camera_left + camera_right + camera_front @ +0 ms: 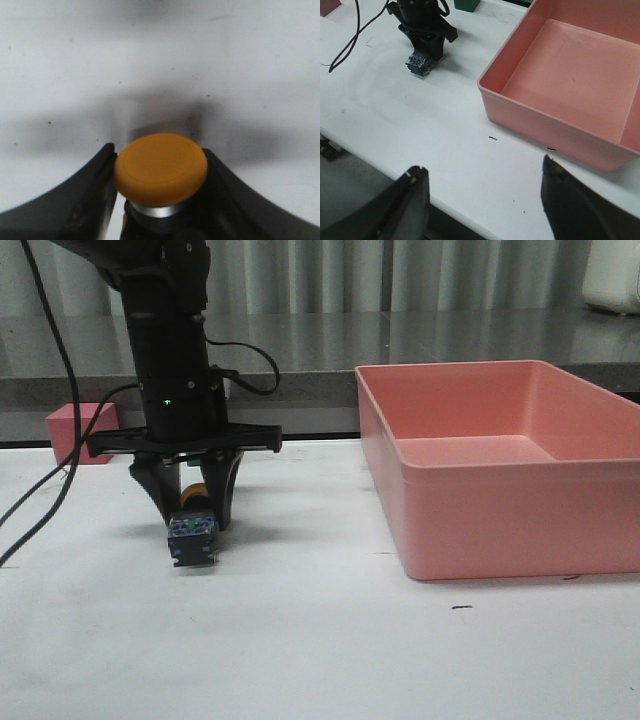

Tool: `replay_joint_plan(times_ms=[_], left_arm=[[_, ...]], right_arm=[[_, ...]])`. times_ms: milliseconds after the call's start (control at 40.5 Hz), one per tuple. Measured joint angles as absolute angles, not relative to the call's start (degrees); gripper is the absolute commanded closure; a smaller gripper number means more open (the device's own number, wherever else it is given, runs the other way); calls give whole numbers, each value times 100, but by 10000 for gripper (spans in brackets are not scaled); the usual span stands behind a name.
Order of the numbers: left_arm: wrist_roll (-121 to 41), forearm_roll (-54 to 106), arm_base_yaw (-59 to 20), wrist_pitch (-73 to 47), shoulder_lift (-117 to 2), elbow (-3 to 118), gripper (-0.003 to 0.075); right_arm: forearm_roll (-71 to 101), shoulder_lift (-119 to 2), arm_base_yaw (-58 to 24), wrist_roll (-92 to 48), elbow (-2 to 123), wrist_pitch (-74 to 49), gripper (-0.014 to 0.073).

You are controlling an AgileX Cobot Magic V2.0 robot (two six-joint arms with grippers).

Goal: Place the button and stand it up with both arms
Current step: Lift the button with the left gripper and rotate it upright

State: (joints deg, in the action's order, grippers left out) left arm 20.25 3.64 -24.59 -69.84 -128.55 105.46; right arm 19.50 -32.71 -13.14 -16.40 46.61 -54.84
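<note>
My left gripper is shut on the button at the left of the white table. The button is tilted, its bluish-clear base facing the front camera and its yellow cap behind and above. It hangs right at the table surface; I cannot tell if it touches. In the left wrist view the yellow cap and white collar fill the gap between the black fingers. My right gripper is open and empty over the table's front edge, far from the button.
A large empty pink bin stands at the right, its wall close to the right arm's side. A small pink block sits at the back left. A green cube lies behind the left arm. Cables trail at the left.
</note>
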Motion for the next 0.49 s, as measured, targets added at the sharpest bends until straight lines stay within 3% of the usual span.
replay_joint_plan(times_ms=[296, 493], left_arm=[[1818, -196, -2459, -6798, -12046, 10459, 496], [1684, -258, -2306, -6117, -11155, 9652, 496]], right_arm=[[1950, -3271, -1314, -1640, 4661, -5484, 95], [1950, -3271, -1314, -1640, 4661, -5484, 95]])
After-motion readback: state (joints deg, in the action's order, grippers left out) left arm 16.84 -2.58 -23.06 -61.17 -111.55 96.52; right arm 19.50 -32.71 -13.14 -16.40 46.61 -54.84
